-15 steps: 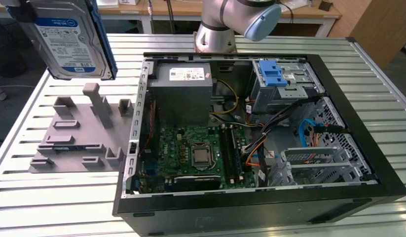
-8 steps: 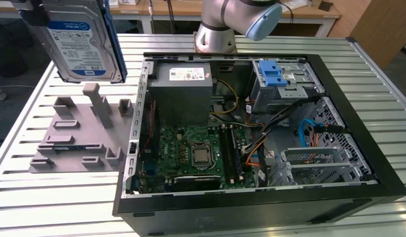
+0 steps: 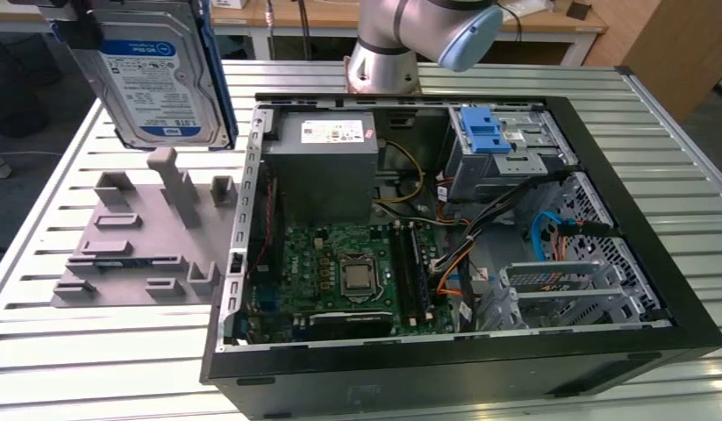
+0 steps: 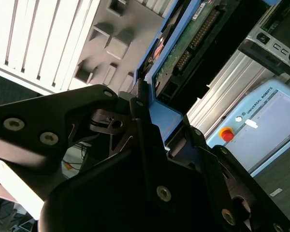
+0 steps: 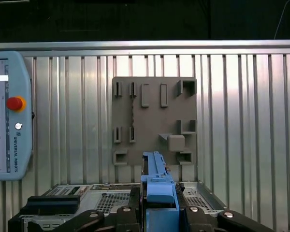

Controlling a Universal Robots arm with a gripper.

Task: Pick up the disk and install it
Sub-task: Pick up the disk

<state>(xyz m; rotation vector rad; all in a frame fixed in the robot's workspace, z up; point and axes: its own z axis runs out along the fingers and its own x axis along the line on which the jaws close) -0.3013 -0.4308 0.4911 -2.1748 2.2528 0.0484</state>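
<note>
The disk (image 3: 156,79), silver with a white-and-blue label in a blue carrier, hangs upright in the air at the exterior view's far left. It is above the grey fixture plate (image 3: 139,237) and outside the open computer case (image 3: 641,263). In both wrist views my gripper (image 5: 159,212) is shut on the disk's blue carrier edge (image 5: 157,186). Its black fingers (image 4: 135,121) clamp the blue frame, and the disk's green circuit board (image 4: 193,38) extends away from them.
Inside the case are a grey power supply (image 3: 325,167), a motherboard (image 3: 349,281), and a drive cage with a blue latch (image 3: 492,132). The arm's base (image 3: 384,61) stands behind the case. A teach pendant (image 5: 9,116) lies on the slatted table (image 5: 246,121) beside the fixture (image 5: 154,121).
</note>
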